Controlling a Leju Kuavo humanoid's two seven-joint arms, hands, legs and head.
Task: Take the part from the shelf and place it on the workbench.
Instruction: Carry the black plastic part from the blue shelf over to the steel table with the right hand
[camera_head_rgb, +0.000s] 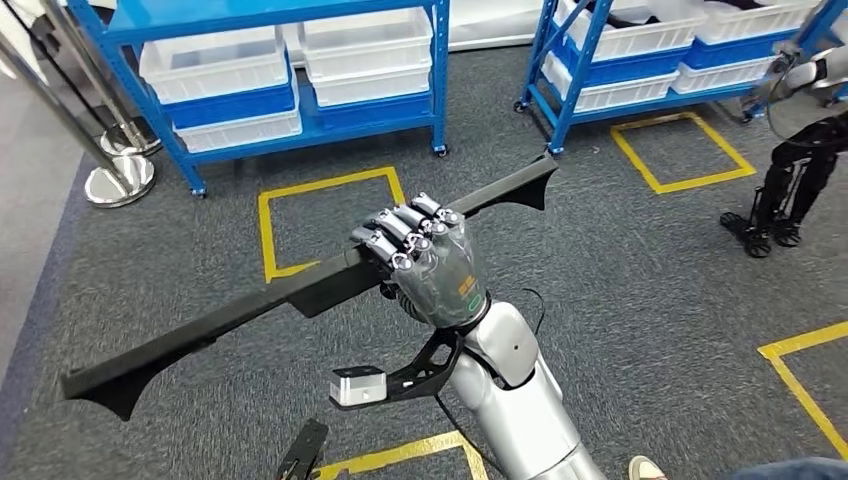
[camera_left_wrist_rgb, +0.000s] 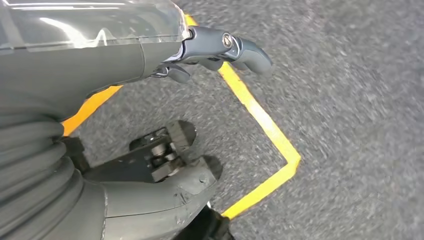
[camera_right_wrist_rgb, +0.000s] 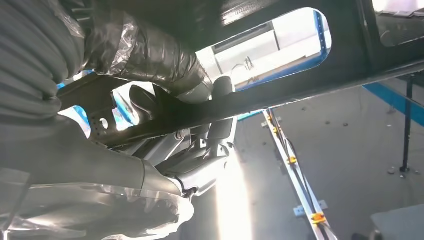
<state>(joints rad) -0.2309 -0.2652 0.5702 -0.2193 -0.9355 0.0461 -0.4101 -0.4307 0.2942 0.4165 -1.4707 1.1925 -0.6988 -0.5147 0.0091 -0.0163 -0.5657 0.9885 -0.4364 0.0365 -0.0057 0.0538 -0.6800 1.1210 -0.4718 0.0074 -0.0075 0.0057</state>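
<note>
1. crossing the head view on a slant, the long black part (camera_head_rgb: 300, 290) sits in the right hand (camera_head_rgb: 425, 262), gripped near its middle, above the grey carpet (camera_head_rgb: 620, 260).
2. right hand fingers (camera_head_rgb: 400, 228) curl over the part.
3. left hand (camera_left_wrist_rgb: 150, 55) hangs over the carpet, fingers (camera_left_wrist_rgb: 240, 47) loosely bent, holding nothing.
4. blue shelves (camera_head_rgb: 300, 100) with white bins stand beyond.

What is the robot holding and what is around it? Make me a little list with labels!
held thing: long black part, lifted over the floor
holding hand: right hand, fingers wrapped around the part's middle
other hand: left hand, holding nothing, hanging over the floor
floor: grey carpet with yellow tape squares
behind: blue shelves with white bins
</note>
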